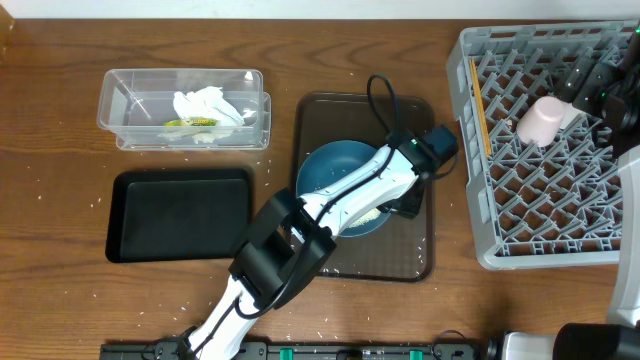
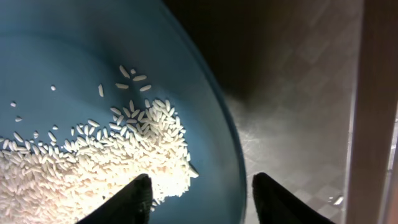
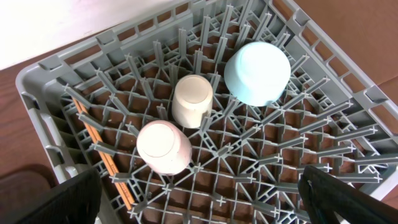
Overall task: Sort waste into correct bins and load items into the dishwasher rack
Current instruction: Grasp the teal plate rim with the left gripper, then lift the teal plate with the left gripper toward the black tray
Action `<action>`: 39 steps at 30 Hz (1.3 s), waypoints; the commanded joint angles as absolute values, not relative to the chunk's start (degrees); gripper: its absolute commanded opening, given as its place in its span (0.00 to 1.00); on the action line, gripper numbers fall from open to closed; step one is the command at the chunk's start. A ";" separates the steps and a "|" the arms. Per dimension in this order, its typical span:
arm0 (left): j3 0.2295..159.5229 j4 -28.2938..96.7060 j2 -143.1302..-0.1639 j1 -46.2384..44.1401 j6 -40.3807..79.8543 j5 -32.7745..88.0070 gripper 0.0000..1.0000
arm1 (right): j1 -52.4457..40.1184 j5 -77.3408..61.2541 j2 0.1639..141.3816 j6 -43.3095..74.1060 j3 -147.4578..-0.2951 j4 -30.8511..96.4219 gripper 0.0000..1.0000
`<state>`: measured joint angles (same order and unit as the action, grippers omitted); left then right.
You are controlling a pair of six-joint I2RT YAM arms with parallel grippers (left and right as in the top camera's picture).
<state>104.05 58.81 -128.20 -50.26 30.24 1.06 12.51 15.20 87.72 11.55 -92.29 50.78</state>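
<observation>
My left pincer (image 2: pixel 205 199) sits at the bottom edge of my wrist view. Its two tips (image 2: pixel 138 200) are apart, and the rim of the blue dish (image 2: pixel 74 50) runs up between them. One tip is inside, over the rice (image 2: pixel 93 168); the other is outside, over the brown tray (image 2: pixel 292 93). The pincer is unclenched and grips nothing yet.

The dish lies on that tray, at the centre of the overhead view, on the worktop (image 1: pixel 60 250). I judge it stiff, smooth and fairly heavy for an edge pinch, so it may slip or tip. The rim is the only hold I can see.

The rice looks loose and light and would slide and spill at any tilt, so I'd keep the dish level until it is over a bin.

My right pincer (image 3: pixel 208 199) hangs wide and empty over the rack (image 3: pixel 37 81), at the overhead view's right.
</observation>
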 commanded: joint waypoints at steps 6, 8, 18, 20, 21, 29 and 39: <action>102.63 58.78 -129.36 -50.24 30.76 -0.05 0.45 | 12.73 15.62 87.53 12.19 -92.66 50.83 0.99; 102.63 58.78 -129.36 -50.22 30.76 -0.08 0.40 | 12.73 15.62 87.53 12.19 -92.66 50.83 0.99; 102.67 59.24 -129.34 -50.22 32.05 -0.05 0.15 | 12.73 15.62 87.53 12.19 -92.66 50.83 0.99; 103.15 59.81 -129.32 -50.22 32.03 -0.05 0.09 | 12.73 15.62 87.53 12.19 -92.66 50.83 0.99; 103.68 60.38 -129.32 -50.22 32.03 -0.08 0.07 | 12.73 15.62 87.53 12.19 -92.66 50.83 0.99; 106.21 62.19 -127.52 -50.02 31.14 -0.10 0.06 | 12.73 15.62 87.53 12.19 -92.66 50.83 0.99; 106.21 63.86 -118.43 -45.01 31.16 -0.05 0.06 | 12.73 15.62 87.53 12.19 -92.66 50.83 0.99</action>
<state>104.84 62.92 -124.09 -47.70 31.48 0.80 12.51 15.20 87.72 11.55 -92.29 50.78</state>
